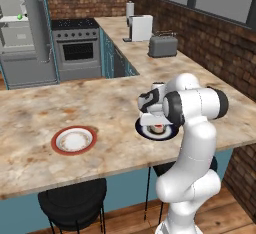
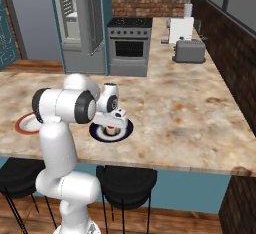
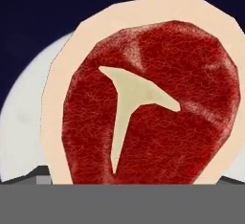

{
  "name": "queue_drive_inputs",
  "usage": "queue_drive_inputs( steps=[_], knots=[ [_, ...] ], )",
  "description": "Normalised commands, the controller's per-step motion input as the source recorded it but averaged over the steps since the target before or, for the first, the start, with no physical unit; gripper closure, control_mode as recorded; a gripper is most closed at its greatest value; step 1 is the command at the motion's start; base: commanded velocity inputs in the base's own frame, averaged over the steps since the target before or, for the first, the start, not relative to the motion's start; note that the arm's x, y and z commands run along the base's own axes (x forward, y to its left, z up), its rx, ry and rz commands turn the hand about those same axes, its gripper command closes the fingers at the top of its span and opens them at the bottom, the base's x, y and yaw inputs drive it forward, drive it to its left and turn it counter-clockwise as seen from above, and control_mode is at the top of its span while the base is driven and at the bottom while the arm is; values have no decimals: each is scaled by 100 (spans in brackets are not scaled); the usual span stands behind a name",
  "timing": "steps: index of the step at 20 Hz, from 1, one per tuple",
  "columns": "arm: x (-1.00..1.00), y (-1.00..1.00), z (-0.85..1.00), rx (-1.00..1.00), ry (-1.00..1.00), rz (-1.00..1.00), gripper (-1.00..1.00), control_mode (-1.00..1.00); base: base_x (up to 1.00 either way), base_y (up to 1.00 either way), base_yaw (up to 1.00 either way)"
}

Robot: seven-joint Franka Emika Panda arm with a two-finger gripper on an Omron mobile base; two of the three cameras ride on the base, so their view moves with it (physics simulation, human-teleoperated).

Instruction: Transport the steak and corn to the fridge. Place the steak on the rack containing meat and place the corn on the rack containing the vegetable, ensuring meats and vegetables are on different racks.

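Jaws hidden above marbled, pale-rimmed steak (image 3: pixel 148 108) on round plate (image 3: pixel 21 122).

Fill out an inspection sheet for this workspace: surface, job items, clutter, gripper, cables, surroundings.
Surface: marbled beige counter, L-shaped, running back along the brick wall.
Job's things: steak, red with a pale rim and a T-shaped bone, lying on a dark-rimmed plate; fridge stands open at the far end; a small green item sits on a shelf inside; corn: nothing seen.
Clutter: red-rimmed plate, toaster, white appliance.
Gripper: gripper low over the steak; finger state cannot be told.
Cables: nothing seen.
Surroundings: oven, stools under the counter, windows.
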Motion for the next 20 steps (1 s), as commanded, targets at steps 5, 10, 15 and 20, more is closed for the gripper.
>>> queue_drive_inputs(
  steps=[5, 10, 15, 20],
  knots=[
    [22, 2, -19, 0, 2, 0, 100, -100, 0, 0, 0],
    [33, 0, -40, 0, 7, 8, 100, -100, 0, 0, 0],
    [34, 0, -36, 0, 1, 7, 100, -100, 0, 0, 0],
    [-15, 0, 2, 0, -7, 0, 100, -100, 0, 0, 0]
  ],
)
